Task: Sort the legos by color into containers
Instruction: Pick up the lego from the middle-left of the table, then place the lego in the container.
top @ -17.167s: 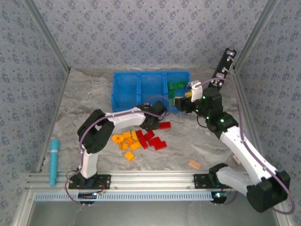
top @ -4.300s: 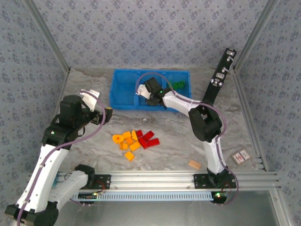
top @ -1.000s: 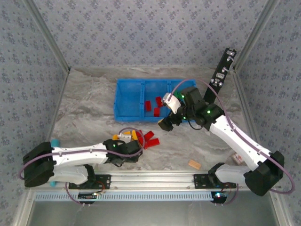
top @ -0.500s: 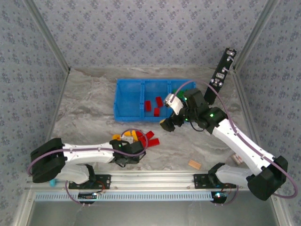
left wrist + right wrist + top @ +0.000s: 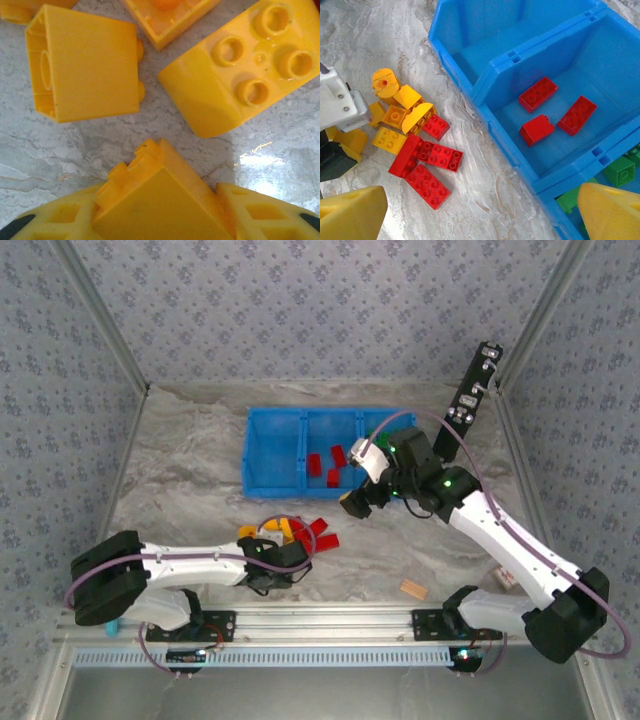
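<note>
Partway: red legos (image 5: 538,94) lying in tray (image 5: 485,75), middle compartment; greens (image 5: 619,172) seemingly rightmost. Left hand (image 5: 278,562) gripping yellow lego (image 5: 160,200); right hand (image 5: 480,205) gaping, empty. Yellows (image 5: 395,116), reds (image 5: 436,154) waiting on tabletop (image 5: 485,185).

Overhead camera is looking down over the table (image 5: 190,470). Left wrist is viewing yellow bricks (image 5: 85,65) close; right wrist, higher, is sharing them.

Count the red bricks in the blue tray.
3 red bricks, in the blue tray's middle compartment: one upper-left, one right, one nearest the front wall. None appears hidden.
</note>
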